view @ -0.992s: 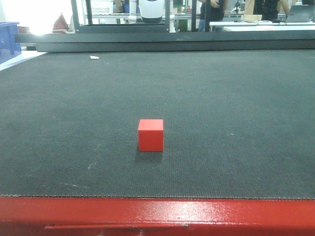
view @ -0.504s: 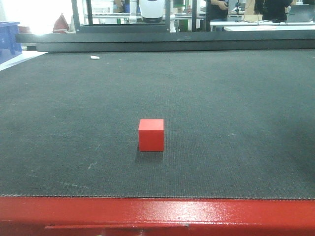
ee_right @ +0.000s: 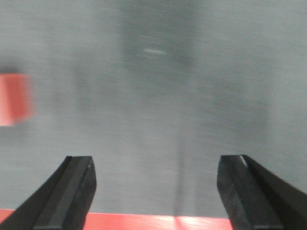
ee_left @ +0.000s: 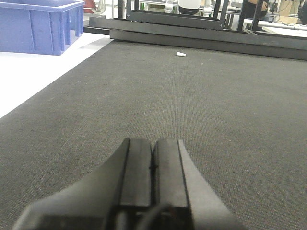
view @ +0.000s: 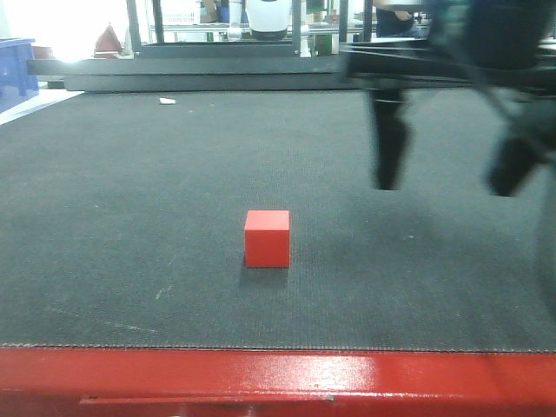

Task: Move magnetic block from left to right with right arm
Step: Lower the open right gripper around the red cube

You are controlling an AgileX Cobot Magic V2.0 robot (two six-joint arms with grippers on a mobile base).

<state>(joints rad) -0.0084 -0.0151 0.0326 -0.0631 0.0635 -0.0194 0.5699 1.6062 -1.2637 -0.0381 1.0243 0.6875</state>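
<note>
Left gripper [ee_left: 152,163] pressed together, idle. Past the red table edge [view: 261,373], the magnetic block [view: 267,238] sits untouched on the mat [view: 130,217]. Now the right gripper [view: 450,174] swings in beyond, fingers spread wide, blurred, probably hovering. Approach underway!

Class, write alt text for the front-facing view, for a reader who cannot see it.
A red block sits on a dark mat. The right gripper, blurred, hangs above the mat to the block's right, jaws open and empty.
</note>
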